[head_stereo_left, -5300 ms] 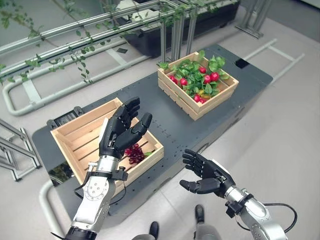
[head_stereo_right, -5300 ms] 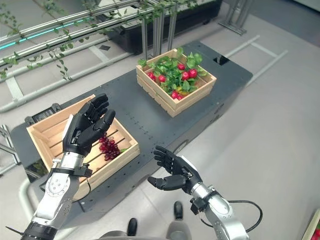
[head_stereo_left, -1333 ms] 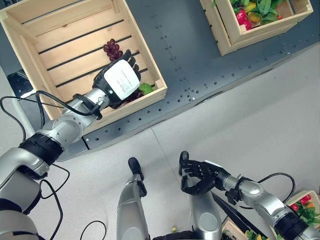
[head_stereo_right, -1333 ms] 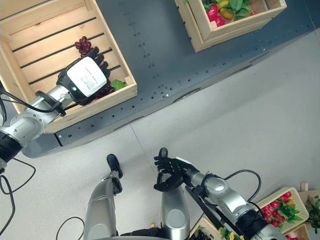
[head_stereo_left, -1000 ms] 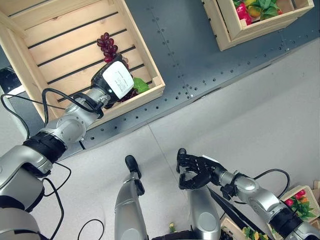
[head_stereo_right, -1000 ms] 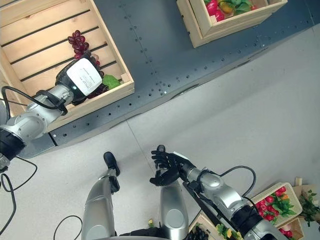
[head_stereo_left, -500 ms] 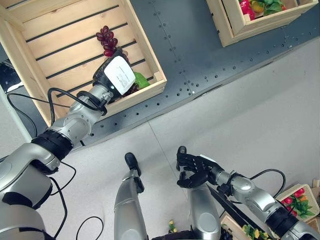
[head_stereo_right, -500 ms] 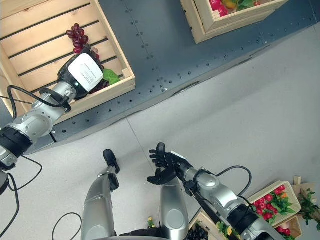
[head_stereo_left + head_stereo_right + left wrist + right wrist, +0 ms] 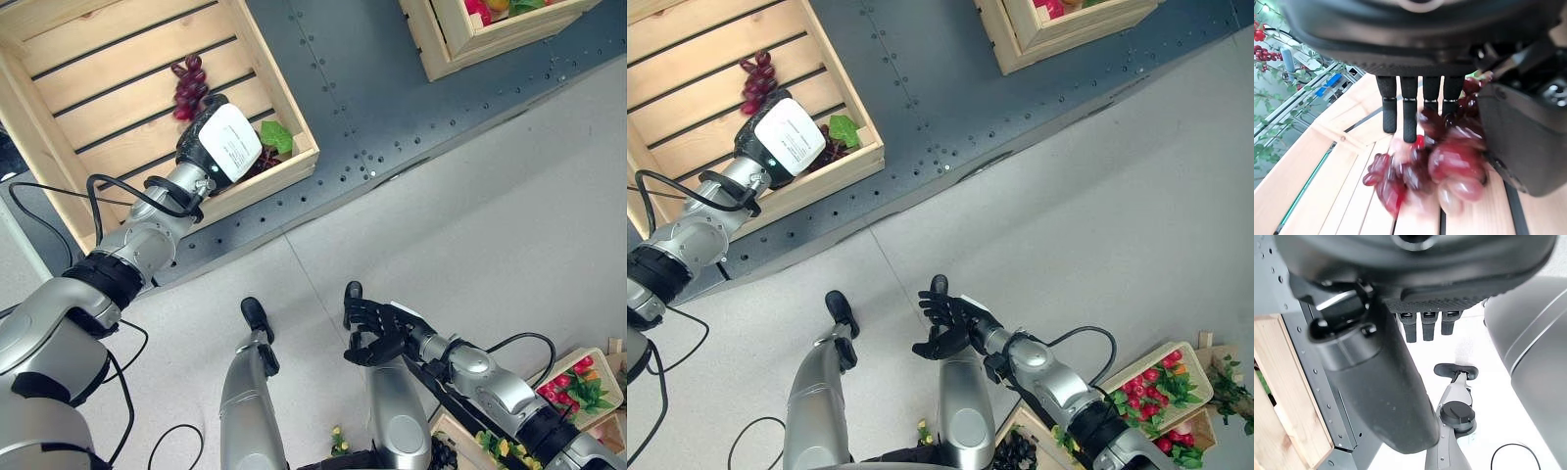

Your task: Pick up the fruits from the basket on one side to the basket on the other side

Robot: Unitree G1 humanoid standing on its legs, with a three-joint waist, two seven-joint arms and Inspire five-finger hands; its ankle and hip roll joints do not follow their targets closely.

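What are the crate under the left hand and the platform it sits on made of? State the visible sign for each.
Crate: looks like unfinished pale wood, with visible grain and slatted boards. Platform: probably dark matte-painted metal, judging by its rows of small holes or rivets, though this is uncertain.

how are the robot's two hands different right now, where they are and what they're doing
The left robot hand reaches down into the wooden crate on the dark platform; the right robot hand hangs low over the floor, away from any crate. The left hand's fingers close around a bunch of dark red grapes; the right hand, fingers loosely curled, holds nothing. Both are dark, on silver-grey arms.
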